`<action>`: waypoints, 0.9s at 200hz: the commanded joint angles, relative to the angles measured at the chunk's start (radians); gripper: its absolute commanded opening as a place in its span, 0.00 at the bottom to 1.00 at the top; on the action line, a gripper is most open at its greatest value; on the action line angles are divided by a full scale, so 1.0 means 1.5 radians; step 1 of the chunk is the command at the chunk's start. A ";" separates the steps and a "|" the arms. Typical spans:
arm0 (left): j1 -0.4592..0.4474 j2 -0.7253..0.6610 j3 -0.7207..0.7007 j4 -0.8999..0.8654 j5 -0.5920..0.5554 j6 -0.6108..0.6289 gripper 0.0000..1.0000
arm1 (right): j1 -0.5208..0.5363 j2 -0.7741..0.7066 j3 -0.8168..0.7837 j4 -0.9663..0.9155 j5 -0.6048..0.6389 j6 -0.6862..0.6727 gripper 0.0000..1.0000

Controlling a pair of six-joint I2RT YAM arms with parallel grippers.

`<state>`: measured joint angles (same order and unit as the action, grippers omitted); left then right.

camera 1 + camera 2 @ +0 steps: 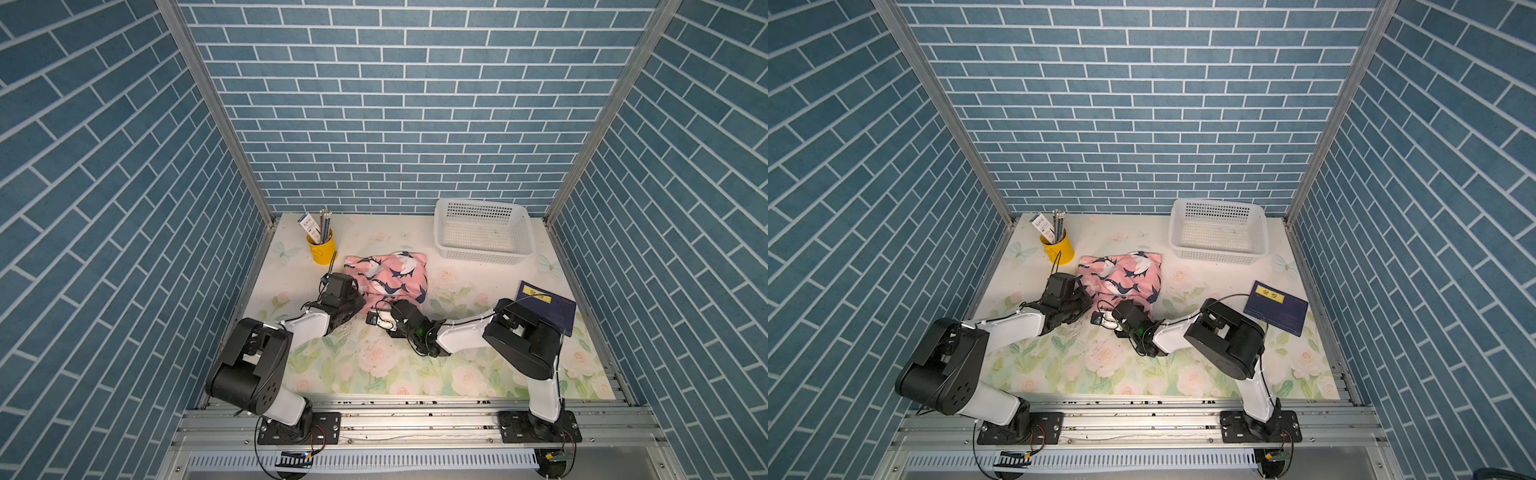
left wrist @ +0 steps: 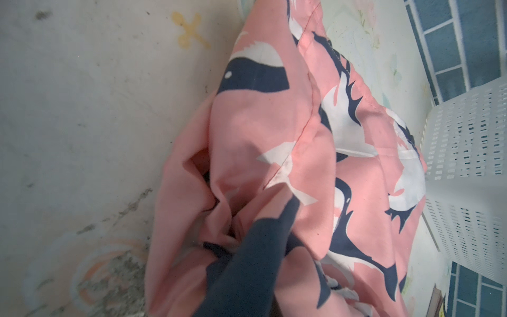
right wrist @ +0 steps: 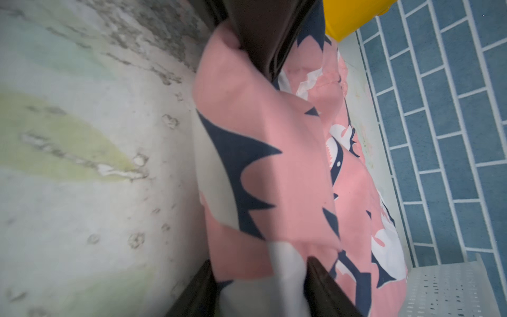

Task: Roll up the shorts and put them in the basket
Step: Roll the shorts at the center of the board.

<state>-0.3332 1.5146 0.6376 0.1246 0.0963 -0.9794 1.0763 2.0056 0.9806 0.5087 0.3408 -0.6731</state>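
the table (image 1: 374, 365), under a flowered cover, filled the floor of the blue-tiled booth. on it, at the far right, stood a white basket (image 1: 484, 254) with slotted walls. the shorts (image 1: 397, 272) lay in a crumpled heap around the middle of the table, nearer the back. they sat between the basket and the cup and touched neither (pink cloth, navy and white sharks, in both top views). a dark blue book (image 1: 550, 311) with a yellow label lay flat at the right edge, well apart from the shorts and partly behind the right arm. a yellow cup (image 1: 322, 251) holding pencils and a card stood upright at the far left, near the shorts' left corner.

both arms reached in to the near edge of the heap. the left gripper (image 1: 358, 296) was pressed together at the near left corner. in its wrist view the folds of cloth bunched up close to the camera, so it pinched the shorts. the right gripper (image 3: 286, 164) sat just beside it at the near edge. its dark fingers (image 3: 255, 33) stood apart with a loose fold of the shorts between them, both touching cloth.
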 commanded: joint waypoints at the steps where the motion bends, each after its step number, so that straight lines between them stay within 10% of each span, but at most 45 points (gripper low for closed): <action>1: 0.003 -0.004 0.002 -0.027 0.032 0.012 0.00 | 0.002 0.037 0.039 -0.042 -0.008 -0.008 0.29; 80: 0.021 -0.032 0.009 -0.051 0.010 0.038 0.00 | -0.009 0.008 0.092 -0.283 -0.209 0.096 0.00; 137: 0.021 -0.084 0.017 -0.069 -0.028 0.062 0.65 | -0.030 0.005 0.145 -0.427 -0.398 0.174 0.00; 180: 0.021 -0.188 0.016 -0.117 -0.092 0.081 0.85 | -0.068 0.016 0.174 -0.460 -0.512 0.228 0.00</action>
<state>-0.3054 1.3407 0.6376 0.0063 0.0536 -0.8982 0.9966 2.0090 1.2308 -0.0147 -0.2104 -0.4355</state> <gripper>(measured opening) 0.817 0.158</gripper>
